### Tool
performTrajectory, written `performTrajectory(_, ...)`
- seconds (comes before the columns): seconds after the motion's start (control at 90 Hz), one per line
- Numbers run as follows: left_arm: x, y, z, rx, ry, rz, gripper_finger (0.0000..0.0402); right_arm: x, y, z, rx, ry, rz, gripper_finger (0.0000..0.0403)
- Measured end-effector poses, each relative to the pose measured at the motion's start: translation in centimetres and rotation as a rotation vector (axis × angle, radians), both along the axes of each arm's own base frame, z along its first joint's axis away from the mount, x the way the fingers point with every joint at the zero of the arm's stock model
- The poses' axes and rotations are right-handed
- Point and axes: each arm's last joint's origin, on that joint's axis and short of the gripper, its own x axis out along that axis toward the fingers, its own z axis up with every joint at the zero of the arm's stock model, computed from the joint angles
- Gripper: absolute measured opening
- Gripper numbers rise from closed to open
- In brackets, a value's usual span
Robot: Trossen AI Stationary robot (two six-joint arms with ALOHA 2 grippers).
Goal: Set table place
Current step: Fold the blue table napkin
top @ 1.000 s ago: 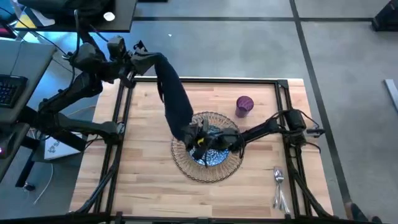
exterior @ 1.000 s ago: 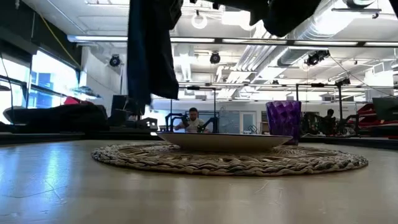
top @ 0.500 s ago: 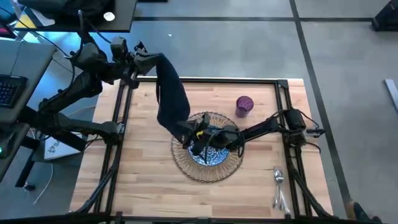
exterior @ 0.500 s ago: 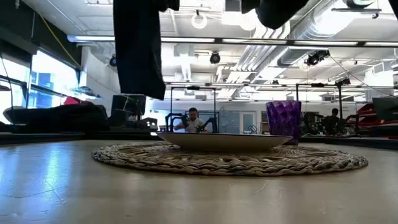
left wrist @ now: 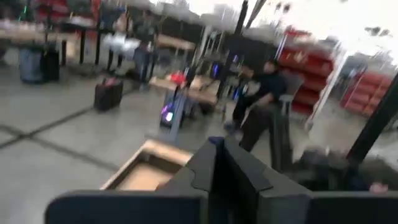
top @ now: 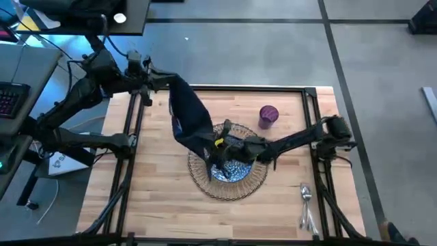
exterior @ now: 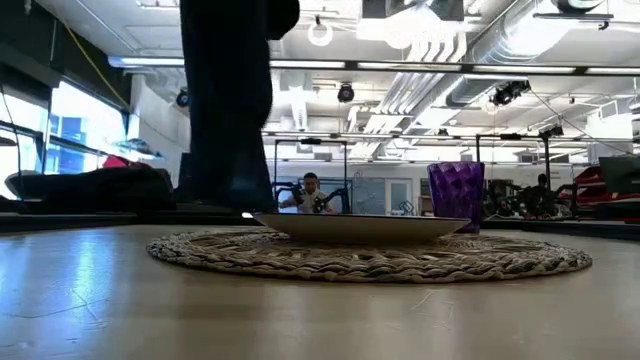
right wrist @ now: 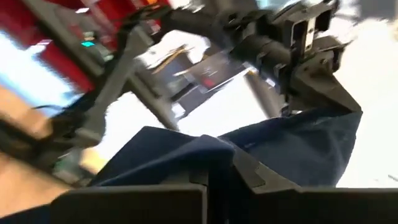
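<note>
A dark navy napkin (top: pixel 190 116) stretches between my two grippers above the table's (top: pixel 157 198) middle. My left gripper (top: pixel 166 83) is shut on its upper end near the far left corner. My right gripper (top: pixel 213 147) is shut on its other upper end, over the far-left rim of the blue-white speckled plate (top: pixel 235 171). The plate rests on the round wicker mat (top: pixel 205 181). In the low view the napkin (exterior: pixel 225 100) hangs left of the plate (exterior: pixel 360 226), with its lower end close to the tabletop. My left gripper pinches the napkin's upper end (right wrist: pixel 333 107) between its two fingers, high above the table. The cloth hangs down and slants away from it; one layer or several, I cannot tell. My right gripper pinches the napkin's other upper end (right wrist: pixel 205 148), coming level from the table's right side. The cloth bunches in folds at the fingers and runs from there toward the other gripper.
A small purple cup (top: pixel 268 115) stands upright to the far right of the mat. Silver cutlery (top: pixel 306 205) lies near the right front corner. The black rail frame (top: pixel 239 87) runs around the table. Bare wood lies left of and in front of the mat.
My left gripper has come down and a little toward the near edge, lowering the napkin's upper end. The napkin's lower end has sunk from well above the plate almost to table height. My right gripper has shifted slightly toward the far left, still shut on the cloth.
</note>
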Motion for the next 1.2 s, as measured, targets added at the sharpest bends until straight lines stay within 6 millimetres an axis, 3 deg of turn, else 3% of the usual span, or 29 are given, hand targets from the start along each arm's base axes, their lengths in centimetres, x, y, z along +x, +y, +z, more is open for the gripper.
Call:
performTrajectory(0.267,0.5,0.1,-3.6,-0.061,0.233,-0.018,0.0083,-4.5,-2.2,3.8,0.143,0.210,0.008,0.0000)
performTrajectory(0.533,1.7,0.7,-9.0,-0.108,0.390,-0.030,0.0124,-8.9,-2.7,7.0,0.234,0.243,0.036,0.0000)
performTrajectory(0.722,2.1,0.9,-11.6,-0.083,0.471,-0.058,0.0145,-10.5,-3.0,8.7,0.235,0.190,0.042,0.0000)
performTrajectory(1.056,1.7,0.3,-12.8,0.005,0.577,-0.185,0.0159,-12.3,-3.5,10.8,0.212,0.105,0.051,0.0000)
performTrajectory(1.2,1.6,-0.5,-15.8,-0.037,0.573,-0.261,0.0159,-13.1,-3.7,12.4,0.213,0.064,0.118,0.0000)
